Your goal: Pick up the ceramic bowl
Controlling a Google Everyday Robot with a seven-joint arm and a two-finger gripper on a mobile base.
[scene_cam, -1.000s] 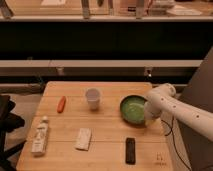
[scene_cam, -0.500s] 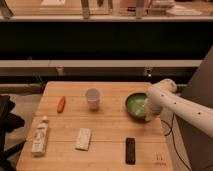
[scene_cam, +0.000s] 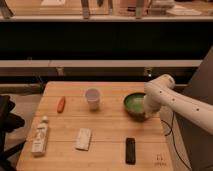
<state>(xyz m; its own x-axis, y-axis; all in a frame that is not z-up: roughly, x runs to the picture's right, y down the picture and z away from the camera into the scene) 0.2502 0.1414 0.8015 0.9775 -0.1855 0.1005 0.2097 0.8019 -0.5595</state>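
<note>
The gripper (scene_cam: 145, 113) is closed on the right rim of the green bowl (scene_cam: 132, 103), which is being lifted over the right side of the wooden table (scene_cam: 110, 127), near its edge. A white cup (scene_cam: 92, 97) stands left of the bowl, apart from it. Further left lies an orange stick (scene_cam: 61, 104). Along the front are a bottle (scene_cam: 40, 136) with an unreadable label, a white packet (scene_cam: 83, 139) and a black bar (scene_cam: 130, 150). A small mark (scene_cam: 159, 161) at the front right corner is too faint to read
</note>
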